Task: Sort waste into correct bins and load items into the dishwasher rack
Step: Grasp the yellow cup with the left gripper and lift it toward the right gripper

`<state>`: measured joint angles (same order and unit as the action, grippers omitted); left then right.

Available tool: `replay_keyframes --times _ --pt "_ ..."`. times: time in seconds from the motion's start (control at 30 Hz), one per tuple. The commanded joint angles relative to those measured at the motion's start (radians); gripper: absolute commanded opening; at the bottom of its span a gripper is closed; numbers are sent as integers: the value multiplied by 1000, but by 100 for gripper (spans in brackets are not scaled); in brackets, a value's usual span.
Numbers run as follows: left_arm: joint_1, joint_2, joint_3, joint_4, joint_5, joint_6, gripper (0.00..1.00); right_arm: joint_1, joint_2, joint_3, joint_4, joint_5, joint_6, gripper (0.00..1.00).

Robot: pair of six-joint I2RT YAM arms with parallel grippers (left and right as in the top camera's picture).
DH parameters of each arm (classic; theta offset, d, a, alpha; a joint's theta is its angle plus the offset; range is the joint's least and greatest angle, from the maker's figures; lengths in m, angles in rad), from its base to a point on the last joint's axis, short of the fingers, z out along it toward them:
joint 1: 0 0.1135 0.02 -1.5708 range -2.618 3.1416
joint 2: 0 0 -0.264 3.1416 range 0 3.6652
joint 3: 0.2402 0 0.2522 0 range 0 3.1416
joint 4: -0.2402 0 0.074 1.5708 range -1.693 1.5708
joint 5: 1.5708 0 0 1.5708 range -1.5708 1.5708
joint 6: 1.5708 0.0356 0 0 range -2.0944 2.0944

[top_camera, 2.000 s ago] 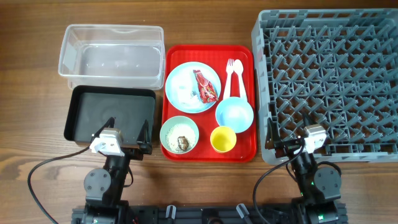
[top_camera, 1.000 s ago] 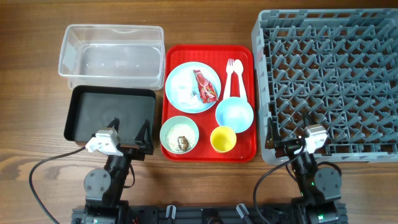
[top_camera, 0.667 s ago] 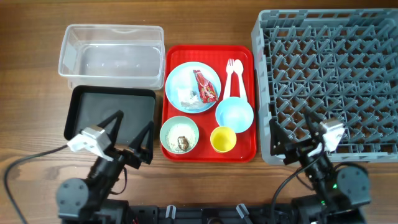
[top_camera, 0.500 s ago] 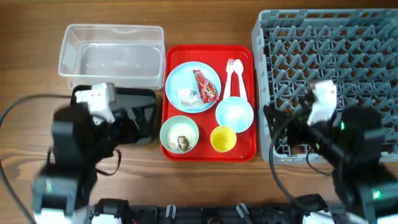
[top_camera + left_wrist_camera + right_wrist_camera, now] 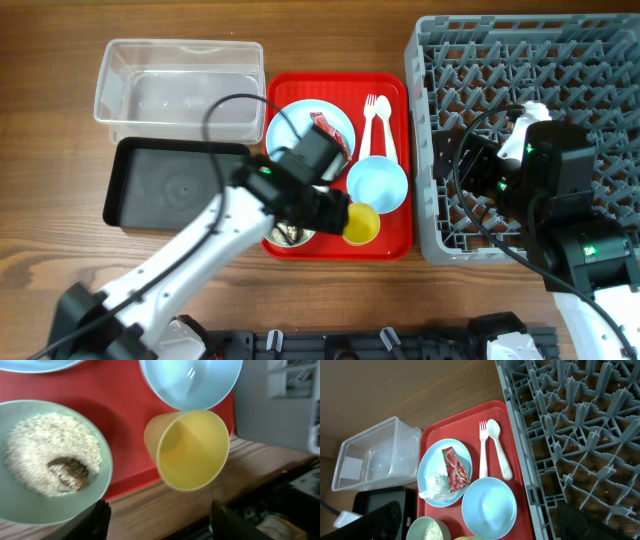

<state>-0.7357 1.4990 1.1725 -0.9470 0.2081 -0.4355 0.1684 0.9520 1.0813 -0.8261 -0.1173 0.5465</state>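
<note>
My left gripper [image 5: 320, 213] is open and empty, low over the front of the red tray. It hovers between the pale green bowl [image 5: 15, 505], which holds rice [image 5: 45, 442] and a brown lump [image 5: 67, 471], and the yellow cup [image 5: 362, 224]. The light blue bowl [image 5: 377, 183] sits just behind the cup. The red wrapper [image 5: 331, 137] and the white tissue [image 5: 436, 485] lie on the light blue plate [image 5: 435, 462]. The fork [image 5: 370, 110] and spoon [image 5: 383, 120] lie beside it. My right gripper [image 5: 478, 172] is open and empty above the grey rack's [image 5: 560, 90] left side.
The clear tub [image 5: 180, 45] stands at the back left, and the black tray [image 5: 115, 190] sits in front of it; both hold nothing. The red tray [image 5: 390, 240] lies between them and the rack. My left arm crosses over the black tray's right corner.
Both arms have moved from the front edge. The left arm swung right to the tray's front, over the green bowl. The right arm moved up over the rack's left side.
</note>
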Motion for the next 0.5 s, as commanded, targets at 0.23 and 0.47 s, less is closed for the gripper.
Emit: replay_keyframes --times 0.23,0.47 --pt "-70 251 13 162 -128 -45 8 1 5 21 1 -12 32 100" --pt "69 63 91 -37 78 -43 4 1 5 21 13 -77 -65 100"
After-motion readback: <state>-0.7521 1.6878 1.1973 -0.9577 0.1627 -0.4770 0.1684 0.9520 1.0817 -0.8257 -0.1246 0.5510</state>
